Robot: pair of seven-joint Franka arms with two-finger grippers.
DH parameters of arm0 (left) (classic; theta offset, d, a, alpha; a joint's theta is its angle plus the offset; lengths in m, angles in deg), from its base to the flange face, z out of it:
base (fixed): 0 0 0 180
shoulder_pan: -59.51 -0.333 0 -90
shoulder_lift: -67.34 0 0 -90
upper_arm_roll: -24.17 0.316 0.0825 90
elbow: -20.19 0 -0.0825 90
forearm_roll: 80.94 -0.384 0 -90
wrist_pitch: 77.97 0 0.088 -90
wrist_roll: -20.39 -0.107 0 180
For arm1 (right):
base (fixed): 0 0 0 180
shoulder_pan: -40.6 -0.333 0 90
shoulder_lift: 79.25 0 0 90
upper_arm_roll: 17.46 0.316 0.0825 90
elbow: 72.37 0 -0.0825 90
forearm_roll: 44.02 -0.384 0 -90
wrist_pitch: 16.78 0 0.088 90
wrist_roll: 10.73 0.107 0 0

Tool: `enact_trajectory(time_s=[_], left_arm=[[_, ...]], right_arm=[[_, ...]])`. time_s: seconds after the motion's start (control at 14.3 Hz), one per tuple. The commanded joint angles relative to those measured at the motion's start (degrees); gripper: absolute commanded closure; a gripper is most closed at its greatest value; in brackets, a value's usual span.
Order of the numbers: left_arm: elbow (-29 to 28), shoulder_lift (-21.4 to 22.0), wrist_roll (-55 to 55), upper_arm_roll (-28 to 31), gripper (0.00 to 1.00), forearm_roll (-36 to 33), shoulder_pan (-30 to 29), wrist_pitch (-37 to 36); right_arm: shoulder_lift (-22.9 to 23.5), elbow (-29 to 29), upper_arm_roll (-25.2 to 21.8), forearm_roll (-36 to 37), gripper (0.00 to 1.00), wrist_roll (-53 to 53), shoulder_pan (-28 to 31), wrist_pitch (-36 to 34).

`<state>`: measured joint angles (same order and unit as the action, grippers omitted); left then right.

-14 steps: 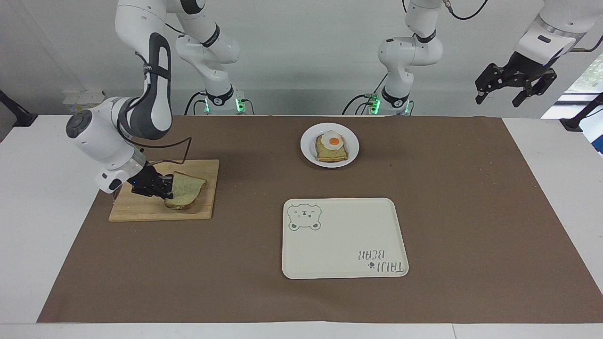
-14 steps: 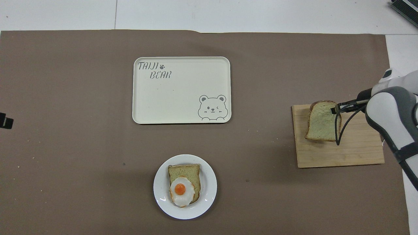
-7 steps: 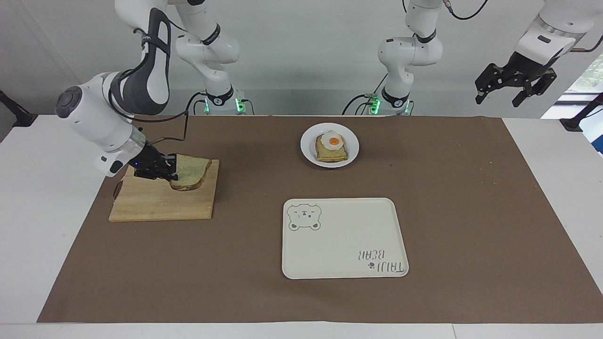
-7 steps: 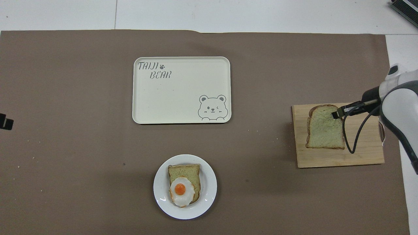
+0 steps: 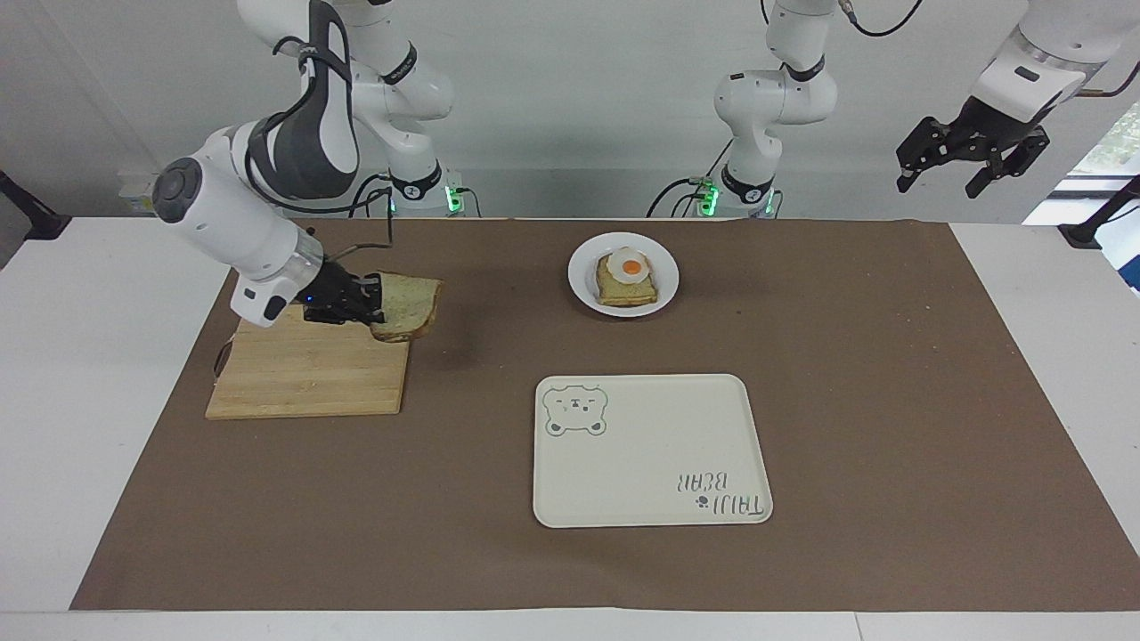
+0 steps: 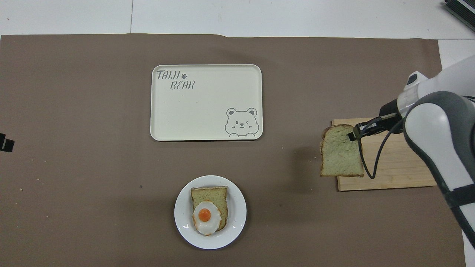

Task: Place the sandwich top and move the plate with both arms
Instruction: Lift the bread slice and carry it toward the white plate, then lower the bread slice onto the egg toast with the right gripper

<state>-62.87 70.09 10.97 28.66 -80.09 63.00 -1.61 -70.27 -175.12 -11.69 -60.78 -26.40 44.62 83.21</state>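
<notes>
Brown mat: our right gripper [image 5: 370,304] clamps sandwich top [image 5: 408,305] by one edge over board [image 5: 303,374]; slice may sag, slip. Left gripper [image 5: 971,156] waits, fingers apart.

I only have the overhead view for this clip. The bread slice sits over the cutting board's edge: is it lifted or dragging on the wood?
Observer: Lifted. In the facing view the sandwich top hangs clear above the cutting board, pinched at one edge by the right gripper.
Operator: And the left gripper? I see only a black sliver at my frame's edge.
Observer: The left gripper waits high in the air off the left arm's end of the table, fingers spread, holding nothing.
Operator: Does the egg sit flat on its slice?
Observer: The fried egg lies on the slice's end nearer the robots, on the plate.
</notes>
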Motion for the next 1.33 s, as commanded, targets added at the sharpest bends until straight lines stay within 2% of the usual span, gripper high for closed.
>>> enact_trajectory(time_s=[0.0, 0.28, 0.49, 0.63, 0.77, 1.26], left_arm=[[-0.4, 0.9, 0.1, 0.0, 0.00, -0.8, 0.2, -1.0], [-0.4, 0.9, 0.3, -0.2, 0.00, -0.8, 0.5, -0.8], [-0.4, 0.9, 0.4, -0.4, 0.00, -0.8, 0.8, -0.8], [-0.4, 0.9, 0.4, -0.4, 0.00, -0.8, 0.8, -0.8], [-0.4, 0.9, 0.4, -0.3, 0.00, -0.8, 0.7, -0.8], [-0.8, 1.0, 0.5, -0.3, 0.00, -0.8, 0.7, -1.1]], right_arm=[[-0.3, 0.2, 2.7, -0.8, 1.00, 7.1, -3.2, 0.4], [-1.5, -0.4, 2.9, -1.7, 1.00, 17.4, -13.2, 3.9], [-1.3, -0.9, 2.9, -6.1, 1.00, 23.4, -19.5, 7.4], [-1.0, -2.7, 2.9, -7.1, 1.00, 28.4, -23.8, 13.2], [0.2, -3.0, 2.9, -7.3, 1.00, 29.3, -27.4, 15.7], [2.3, -6.4, 2.9, -7.3, 1.00, 28.2, -33.0, 20.4]])
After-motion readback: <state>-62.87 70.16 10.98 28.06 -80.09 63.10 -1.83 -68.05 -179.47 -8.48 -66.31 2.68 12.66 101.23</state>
